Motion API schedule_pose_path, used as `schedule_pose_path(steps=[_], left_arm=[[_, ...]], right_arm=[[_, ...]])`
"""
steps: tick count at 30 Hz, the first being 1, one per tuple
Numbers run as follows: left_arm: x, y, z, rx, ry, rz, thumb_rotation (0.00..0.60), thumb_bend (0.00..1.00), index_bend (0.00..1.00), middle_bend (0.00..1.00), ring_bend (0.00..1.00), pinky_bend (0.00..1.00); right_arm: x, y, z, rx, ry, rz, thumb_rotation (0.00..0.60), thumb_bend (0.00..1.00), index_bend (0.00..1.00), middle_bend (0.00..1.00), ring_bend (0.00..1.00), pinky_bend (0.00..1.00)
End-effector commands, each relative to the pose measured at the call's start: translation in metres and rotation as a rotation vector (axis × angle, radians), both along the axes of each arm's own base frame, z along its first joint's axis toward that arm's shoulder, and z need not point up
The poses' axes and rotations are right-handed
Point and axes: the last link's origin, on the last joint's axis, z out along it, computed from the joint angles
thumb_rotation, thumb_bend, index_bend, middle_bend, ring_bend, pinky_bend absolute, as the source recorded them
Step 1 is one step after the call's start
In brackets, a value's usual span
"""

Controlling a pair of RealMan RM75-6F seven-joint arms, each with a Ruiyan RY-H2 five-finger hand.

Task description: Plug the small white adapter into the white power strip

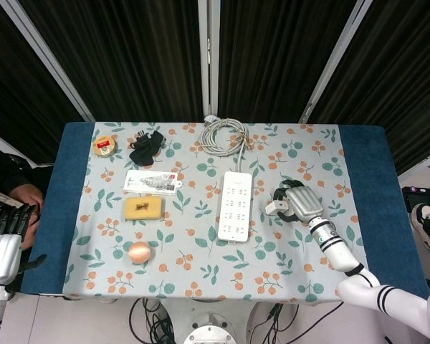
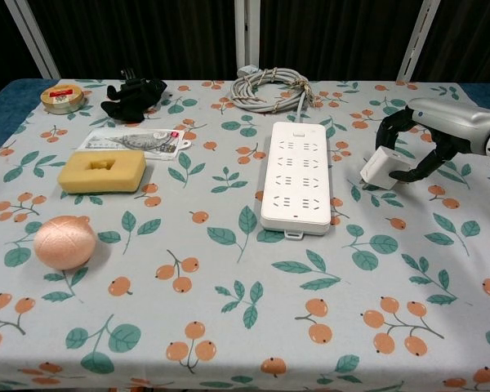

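Observation:
The white power strip [image 1: 233,206] [image 2: 296,175] lies flat in the middle of the table, sockets up. Just to its right, the small white adapter [image 1: 272,208] [image 2: 376,166] rests on the cloth. My right hand [image 1: 301,203] [image 2: 429,131] is over the adapter from the right, with fingers arched across its top and the thumb at its near side, gripping it. My left hand [image 1: 3,247] hangs off the table's left edge with its fingers apart and nothing in it.
A coiled grey cable [image 1: 224,135] [image 2: 269,88] lies behind the strip. To the left are a yellow sponge [image 2: 102,171], a pink ball [image 2: 64,242], a printed packet [image 2: 135,140], a black object [image 2: 135,94] and a round tin [image 2: 62,97]. A person's hand [image 1: 29,195] shows at the left edge.

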Motion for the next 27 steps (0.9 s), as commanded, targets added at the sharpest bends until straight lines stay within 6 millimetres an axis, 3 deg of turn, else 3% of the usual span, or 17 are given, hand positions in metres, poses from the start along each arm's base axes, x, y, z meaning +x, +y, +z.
schedule_pose_path(steps=[1, 7, 14, 20, 27], left_arm=[[0.0, 0.0, 0.0, -0.001, -0.002, 0.0, 0.6, 0.0, 0.05, 0.04, 0.0, 0.0], [0.001, -0.002, 0.001, -0.001, -0.004, -0.001, 0.6, 0.0, 0.05, 0.04, 0.0, 0.0], [0.004, -0.004, 0.003, 0.001, -0.001, -0.023, 0.6, 0.0, 0.05, 0.04, 0.0, 0.0], [0.006, -0.005, 0.004, 0.003, 0.004, -0.041, 0.6, 0.0, 0.05, 0.04, 0.0, 0.0], [0.004, -0.007, 0.004, 0.009, -0.003, -0.041, 0.6, 0.0, 0.05, 0.04, 0.0, 0.0]], right_arm=[[0.001, -0.001, 0.0, -0.011, -0.023, 0.003, 0.6, 0.26, 0.53, 0.52, 0.22, 0.21], [0.013, -0.002, 0.014, -0.077, -0.065, 0.049, 0.6, 0.38, 0.71, 0.61, 0.37, 0.24], [0.067, -0.011, 0.036, -0.122, -0.019, 0.061, 0.6, 0.45, 0.77, 0.65, 0.43, 0.23], [0.109, -0.02, 0.025, -0.092, 0.152, 0.082, 0.6, 0.49, 0.79, 0.67, 0.45, 0.22], [0.141, -0.033, 0.001, -0.051, 0.224, 0.024, 0.6, 0.52, 0.8, 0.67, 0.45, 0.21]])
